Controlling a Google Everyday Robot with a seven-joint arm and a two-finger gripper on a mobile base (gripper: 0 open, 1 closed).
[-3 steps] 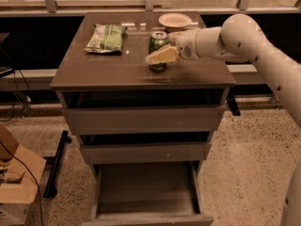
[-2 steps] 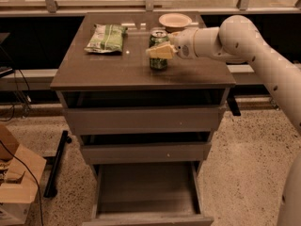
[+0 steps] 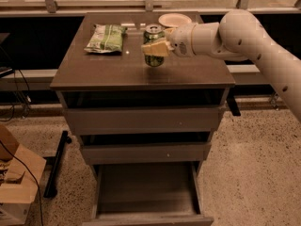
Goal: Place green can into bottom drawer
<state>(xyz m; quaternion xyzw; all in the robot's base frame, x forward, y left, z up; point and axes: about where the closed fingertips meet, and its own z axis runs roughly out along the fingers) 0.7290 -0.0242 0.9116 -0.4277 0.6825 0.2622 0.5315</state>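
Observation:
The green can (image 3: 153, 45), dark green with a silver top, is upright just above the middle of the cabinet top (image 3: 117, 72). My gripper (image 3: 155, 48) reaches in from the right and is shut on the can, its tan fingers (image 3: 151, 50) wrapped across the can's front. The bottom drawer (image 3: 147, 192) is pulled out at the foot of the cabinet, and its shallow tray looks bare inside.
A flat green snack bag (image 3: 106, 37) lies at the back left of the top. A pale bowl (image 3: 174, 20) sits at the back right. The two upper drawers (image 3: 141, 119) stand slightly open. A cardboard box (image 3: 16, 182) and cables are on the floor at left.
The can has risen a little off the cabinet top in my gripper. The arm has shifted slightly.

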